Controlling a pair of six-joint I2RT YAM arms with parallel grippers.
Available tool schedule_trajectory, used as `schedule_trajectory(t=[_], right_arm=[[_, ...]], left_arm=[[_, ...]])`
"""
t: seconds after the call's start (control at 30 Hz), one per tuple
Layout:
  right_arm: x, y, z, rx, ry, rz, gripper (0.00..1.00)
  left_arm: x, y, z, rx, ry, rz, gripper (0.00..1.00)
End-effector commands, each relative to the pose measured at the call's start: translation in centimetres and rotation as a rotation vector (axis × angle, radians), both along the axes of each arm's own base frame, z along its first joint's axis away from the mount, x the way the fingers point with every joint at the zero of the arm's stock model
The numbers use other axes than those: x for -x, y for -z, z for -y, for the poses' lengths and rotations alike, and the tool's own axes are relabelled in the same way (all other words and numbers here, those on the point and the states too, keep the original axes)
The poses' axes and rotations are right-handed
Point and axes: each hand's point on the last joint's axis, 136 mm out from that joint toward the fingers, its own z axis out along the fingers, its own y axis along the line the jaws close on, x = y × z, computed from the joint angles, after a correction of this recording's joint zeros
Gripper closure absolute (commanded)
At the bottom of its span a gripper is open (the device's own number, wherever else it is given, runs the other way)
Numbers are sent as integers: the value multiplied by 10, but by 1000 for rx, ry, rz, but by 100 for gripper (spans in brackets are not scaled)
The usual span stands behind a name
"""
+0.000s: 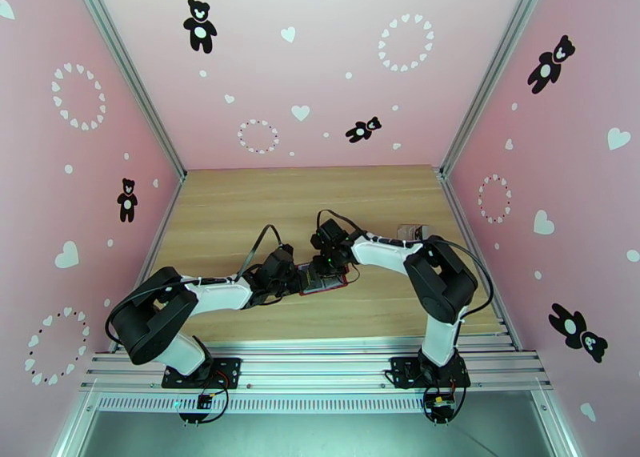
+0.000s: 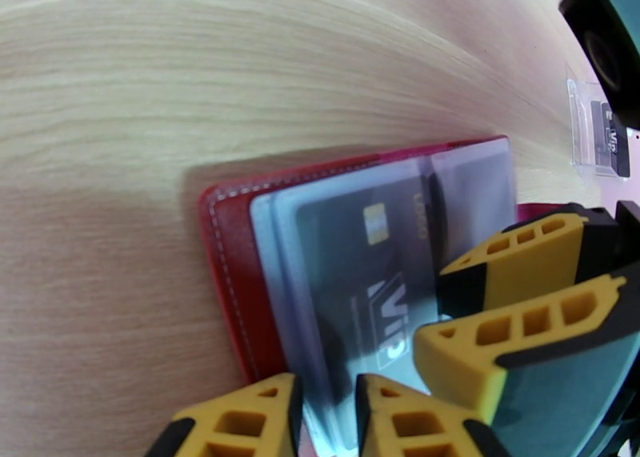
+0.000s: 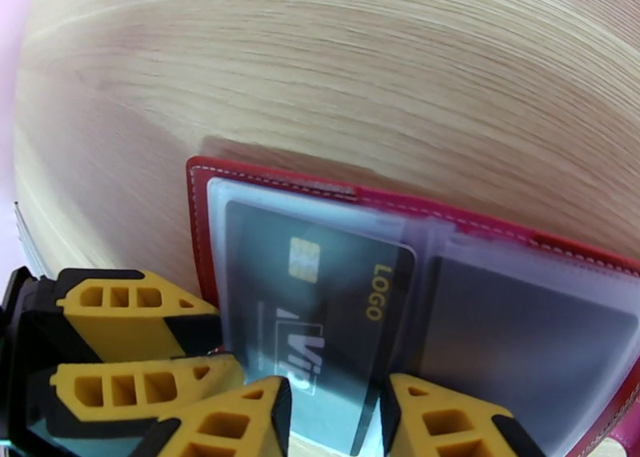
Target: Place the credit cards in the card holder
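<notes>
On the wooden table (image 1: 240,210), mid-front: red card holder (image 2: 232,274) lies open | dark VIP credit card (image 3: 320,306) sits in its clear sleeve | left end effector (image 2: 324,418) narrowly parted, straddling sleeve edge | right end effector (image 3: 336,418) partly open astride the card's edge.

The top camera sits high behind the two arm bases and looks down and forward over the wooden table (image 1: 240,202) to the pink back wall (image 1: 320,66). The left wrist camera is very near the table and looks along its own yellow fingers (image 2: 240,418) at the open card holder (image 2: 228,258). The right wrist camera, equally near, looks at the same card holder (image 3: 200,210) from the other side. Both wrist views share the dark credit card (image 2: 360,282) (image 3: 320,290) in it.
</notes>
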Motion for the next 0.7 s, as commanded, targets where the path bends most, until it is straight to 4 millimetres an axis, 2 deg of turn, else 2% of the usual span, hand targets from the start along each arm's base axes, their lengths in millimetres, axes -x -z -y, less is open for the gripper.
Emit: schedule_trajectory(t=[0.0, 0.17, 0.4, 0.5, 0.67], right_arm=[[6, 11, 0, 46, -37, -18, 63], [3, 5, 7, 70, -24, 14, 63], [-3, -27, 10, 45, -19, 94, 63], [-5, -23, 13, 72, -20, 94, 68], [-9, -7, 12, 103, -13, 73, 80]], left_arm=[[5, 2, -5, -11, 11, -3, 75], [5, -2, -7, -13, 9, 7, 75], [7, -12, -11, -8, 4, 26, 75], [7, -15, -12, -6, 2, 34, 75], [7, -17, -14, -10, -2, 38, 75]])
